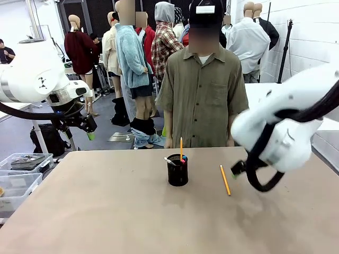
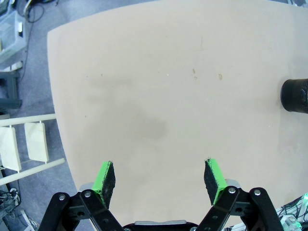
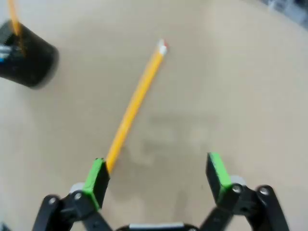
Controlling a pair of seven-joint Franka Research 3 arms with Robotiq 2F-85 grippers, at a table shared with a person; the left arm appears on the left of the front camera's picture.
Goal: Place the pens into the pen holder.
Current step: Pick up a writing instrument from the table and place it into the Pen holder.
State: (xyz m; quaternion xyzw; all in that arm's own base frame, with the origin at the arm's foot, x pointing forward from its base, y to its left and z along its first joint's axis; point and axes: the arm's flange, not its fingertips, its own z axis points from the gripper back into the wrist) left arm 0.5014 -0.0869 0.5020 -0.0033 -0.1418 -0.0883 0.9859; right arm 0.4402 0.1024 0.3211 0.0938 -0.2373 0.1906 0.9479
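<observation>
- Right tool (image 3: 156,168) is spread wide and empty, low over the orange pencil (image 3: 137,101) lying on the tabletop (image 1: 106,201) near the pen holder (image 1: 177,170).
- Left tool (image 2: 159,173) is wide open, empty, well apart.
- Some pens (image 1: 181,151) stand in the holder; this pencil looks like the last.

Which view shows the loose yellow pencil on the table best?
Right wrist view: the pencil lies close, nearly full length, eraser end visible, slightly blurred. Front view shows it small, right of the holder.

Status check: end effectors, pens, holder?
Left end effector open, empty. Right end effector open, beside loose pencil. Pen holder upright, pens inside. Nothing between pencil and holder.
</observation>
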